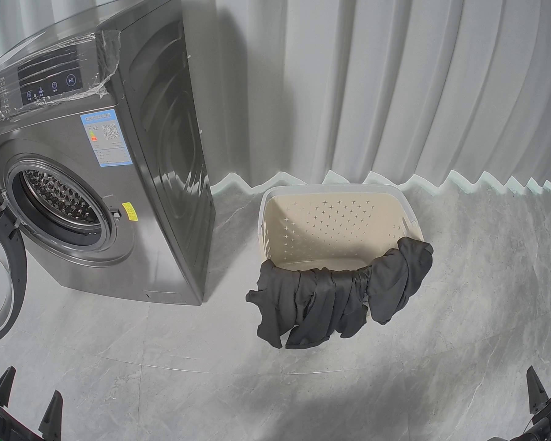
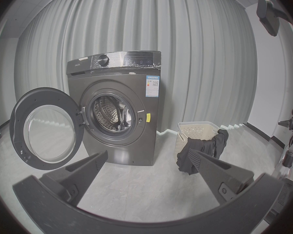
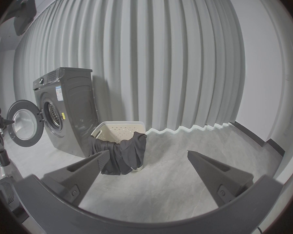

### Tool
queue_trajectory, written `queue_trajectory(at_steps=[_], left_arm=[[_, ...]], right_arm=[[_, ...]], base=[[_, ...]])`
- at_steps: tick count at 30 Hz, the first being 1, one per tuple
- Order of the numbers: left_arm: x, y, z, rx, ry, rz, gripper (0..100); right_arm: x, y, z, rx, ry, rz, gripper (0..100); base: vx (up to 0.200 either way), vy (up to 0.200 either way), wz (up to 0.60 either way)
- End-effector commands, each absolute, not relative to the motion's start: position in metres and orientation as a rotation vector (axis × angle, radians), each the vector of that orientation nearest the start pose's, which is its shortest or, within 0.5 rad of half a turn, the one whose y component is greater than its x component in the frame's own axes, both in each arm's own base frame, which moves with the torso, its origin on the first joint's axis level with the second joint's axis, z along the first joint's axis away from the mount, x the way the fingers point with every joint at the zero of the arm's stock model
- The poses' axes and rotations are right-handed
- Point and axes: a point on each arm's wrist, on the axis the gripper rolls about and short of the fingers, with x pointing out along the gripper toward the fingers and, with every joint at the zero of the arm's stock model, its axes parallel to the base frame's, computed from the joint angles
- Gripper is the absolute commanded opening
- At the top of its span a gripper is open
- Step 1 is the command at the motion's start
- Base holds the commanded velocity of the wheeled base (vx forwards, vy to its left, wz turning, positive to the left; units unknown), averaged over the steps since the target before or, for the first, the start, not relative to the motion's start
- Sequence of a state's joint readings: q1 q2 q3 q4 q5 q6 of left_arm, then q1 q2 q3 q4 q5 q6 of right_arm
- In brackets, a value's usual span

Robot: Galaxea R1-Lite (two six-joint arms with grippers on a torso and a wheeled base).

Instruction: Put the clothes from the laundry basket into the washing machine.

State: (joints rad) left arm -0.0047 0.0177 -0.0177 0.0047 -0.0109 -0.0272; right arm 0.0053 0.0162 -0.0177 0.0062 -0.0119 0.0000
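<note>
Nearest you, your left pincer [image 1: 30, 393] and right pincer [image 1: 548, 369] hang low over the floor [image 1: 410, 356], both with fingers apart and holding nothing. Beyond them, the dark clothes [image 1: 324, 295] drape over the near rim of the laundry basket [image 1: 340, 188]. The basket stands beside the washing machine [image 1: 153, 154], whose door [image 1: 0, 277] is open.

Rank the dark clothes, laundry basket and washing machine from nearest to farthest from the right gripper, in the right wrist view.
From the right gripper:
1. Dark clothes, draped over the basket's near rim.
2. Laundry basket, just behind them.
3. Washing machine, beyond the basket, toward the robot's left.
</note>
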Motion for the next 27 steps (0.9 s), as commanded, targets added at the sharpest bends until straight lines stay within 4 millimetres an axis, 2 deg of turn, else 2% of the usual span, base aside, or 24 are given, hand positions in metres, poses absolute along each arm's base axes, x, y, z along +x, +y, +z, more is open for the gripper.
queue_trajectory(at_steps=[1,9,27], left_arm=[[-0.0229,-0.0001,0.0754,-0.028,0.003,-0.015,100],[-0.0229,-0.0001,0.0754,-0.029,0.003,-0.015,100],[-0.0229,-0.0001,0.0754,-0.029,0.003,-0.015,100]], right_arm=[[-0.023,-0.0004,0.0757,0.0,0.003,-0.006,100],[-0.0229,-0.0004,0.0753,0.0,0.005,-0.006,100],[-0.023,-0.0004,0.0757,0.0,0.003,-0.006,100]], base=[[0.0,0.0,0.0],[0.0,0.0,0.0],[0.0,-0.2,0.0]])
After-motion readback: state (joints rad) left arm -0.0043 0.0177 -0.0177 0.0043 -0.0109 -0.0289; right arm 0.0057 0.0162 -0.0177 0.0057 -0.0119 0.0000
